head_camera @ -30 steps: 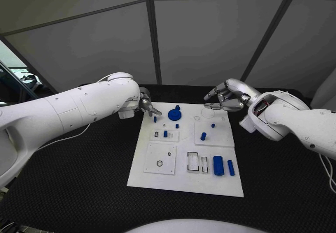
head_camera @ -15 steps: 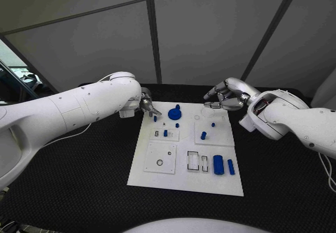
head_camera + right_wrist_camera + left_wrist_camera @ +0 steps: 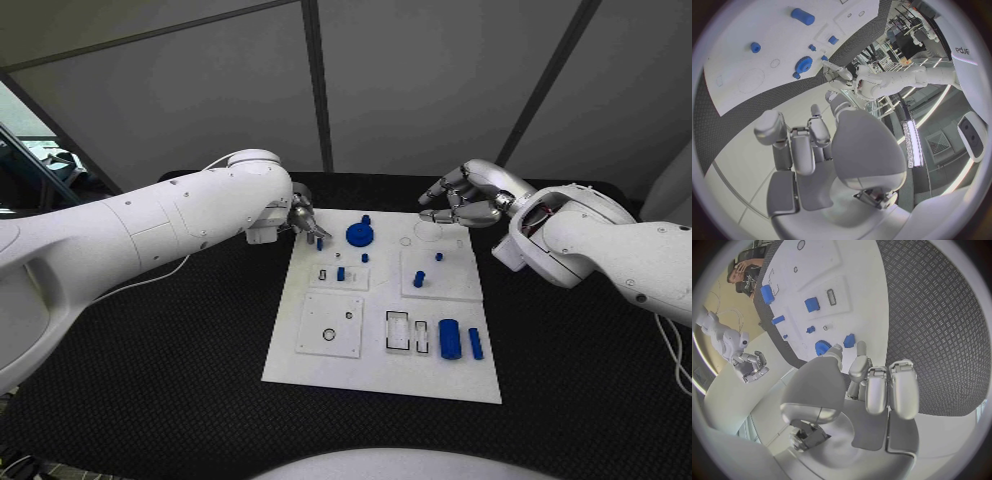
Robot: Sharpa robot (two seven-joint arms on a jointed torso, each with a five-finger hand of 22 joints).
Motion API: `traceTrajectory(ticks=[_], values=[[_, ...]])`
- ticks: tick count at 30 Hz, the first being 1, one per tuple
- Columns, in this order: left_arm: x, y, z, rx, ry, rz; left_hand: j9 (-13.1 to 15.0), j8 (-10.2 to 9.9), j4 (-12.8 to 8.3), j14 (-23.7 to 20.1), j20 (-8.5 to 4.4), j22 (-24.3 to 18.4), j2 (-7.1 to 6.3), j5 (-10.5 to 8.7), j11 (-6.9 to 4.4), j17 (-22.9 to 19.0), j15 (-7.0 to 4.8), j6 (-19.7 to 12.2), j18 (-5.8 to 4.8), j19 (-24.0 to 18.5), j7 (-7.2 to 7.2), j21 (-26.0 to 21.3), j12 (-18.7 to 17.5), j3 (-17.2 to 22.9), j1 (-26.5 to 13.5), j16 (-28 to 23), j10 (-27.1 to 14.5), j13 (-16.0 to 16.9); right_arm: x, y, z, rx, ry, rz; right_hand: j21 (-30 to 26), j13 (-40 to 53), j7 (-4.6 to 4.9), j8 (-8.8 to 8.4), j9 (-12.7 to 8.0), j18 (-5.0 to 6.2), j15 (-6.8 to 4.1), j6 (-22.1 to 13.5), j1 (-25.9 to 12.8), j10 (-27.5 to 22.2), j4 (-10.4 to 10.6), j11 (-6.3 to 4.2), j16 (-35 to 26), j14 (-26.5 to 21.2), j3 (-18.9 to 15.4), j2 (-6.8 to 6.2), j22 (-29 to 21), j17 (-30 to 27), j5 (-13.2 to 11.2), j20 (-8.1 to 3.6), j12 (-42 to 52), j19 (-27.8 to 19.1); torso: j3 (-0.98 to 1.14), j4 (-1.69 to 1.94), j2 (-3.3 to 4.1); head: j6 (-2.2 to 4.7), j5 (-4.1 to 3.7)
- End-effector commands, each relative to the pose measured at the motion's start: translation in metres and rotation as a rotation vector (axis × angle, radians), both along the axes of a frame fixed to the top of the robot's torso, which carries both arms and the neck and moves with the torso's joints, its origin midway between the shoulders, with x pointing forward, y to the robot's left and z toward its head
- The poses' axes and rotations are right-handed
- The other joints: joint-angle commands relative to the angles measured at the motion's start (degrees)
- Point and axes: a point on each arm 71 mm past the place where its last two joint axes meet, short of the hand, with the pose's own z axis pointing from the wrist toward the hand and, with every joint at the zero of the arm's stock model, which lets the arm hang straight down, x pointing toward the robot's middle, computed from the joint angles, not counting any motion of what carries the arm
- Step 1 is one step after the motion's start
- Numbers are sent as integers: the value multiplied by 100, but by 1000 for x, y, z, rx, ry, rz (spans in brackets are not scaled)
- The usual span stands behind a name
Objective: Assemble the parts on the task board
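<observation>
The task board lies flat on the desk, its long axis running away from the robot. Blue parts rest on it; the long cylinder lies parallel to that axis. The left hand has edged closer to the small blue peg just below its fingertips; nothing is held, fingers apart. Judgement: a pickup is imminent. The right hand hovers beyond the board's far corner, fingers curled, empty, unchanged.
</observation>
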Motion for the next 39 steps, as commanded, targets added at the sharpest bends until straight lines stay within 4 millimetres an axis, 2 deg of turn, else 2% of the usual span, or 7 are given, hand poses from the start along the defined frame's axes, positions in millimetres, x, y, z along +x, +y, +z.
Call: traceTrajectory(ticks=[1,13,24,27,29,32,39], values=[[0,-2,0,-4,7,-15,-12,25,-26,605,24,1015,21,26,-21,1509,7,39,-956,268,-18,16,19,-8,90,14,12,-3,0,2,2,0,-5,11,-19,9,-3,22,-9,91,-40,36,-59,14,26,-7,-23,369,16,5,-1,513,36,-24,35,24,-1,3,-1,0,-2],[0,-4,-1,-30,4,-15,-33,10,-146,605,3,1021,249,35,-47,1509,-16,52,-956,269,-44,11,19,115,389,14,12,-11,1,1,1,0,-6,8,-23,0,-4,26,-8,91,-41,42,-50,8,24,-9,-22,370,25,12,-4,515,40,-25,29,24,2,3,1,-7,1],[-1,-7,-2,-87,31,-20,-60,-16,-522,605,-37,1029,476,52,-95,1509,-58,45,-956,269,-93,4,-1,565,969,14,5,-28,1,0,1,0,-7,3,-25,1,-6,29,-8,92,-43,45,-32,8,17,-11,-23,371,41,23,-6,515,42,-26,30,25,6,-3,-2,-39,-5],[-2,-8,-2,-90,37,-23,-63,-16,-602,605,-48,1040,523,-217,-102,1509,-66,56,-958,274,-100,10,-2,741,1057,14,17,-28,1,0,1,0,-8,2,-25,1,-6,29,-8,92,-43,45,-32,8,17,-11,-23,371,41,23,-6,515,42,-26,30,25,8,5,-2,-39,-4],[-2,-7,-2,-92,39,-24,-55,-2,-641,605,-51,1049,555,-274,-113,1509,-70,88,-961,279,-110,15,3,859,1088,14,31,-20,1,0,1,0,-8,2,-25,1,-6,29,-8,92,-43,45,-32,8,17,-11,-23,371,41,23,-6,515,42,-26,30,25,7,3,-3,-40,-4],[-2,-6,-2,-94,36,-20,-31,9,-734,605,-61,1057,579,-288,-121,1509,-82,102,-962,282,-116,18,-1,1066,1148,14,45,-20,1,0,1,0,-8,2,-29,-1,-5,30,-9,93,-44,46,-25,6,16,-11,-31,368,49,30,-11,503,43,-27,29,24,6,4,-5,-36,-6],[-5,1,1,-116,3,-7,55,50,-893,605,-64,1064,469,-293,-118,1509,-78,87,-962,283,-114,13,-9,1522,1105,14,73,-23,2,-1,1,0,-9,0,-28,-4,-5,31,-9,92,-44,46,-25,4,17,-11,-31,368,51,32,-9,503,43,-27,27,26,3,8,-6,-25,-4]])
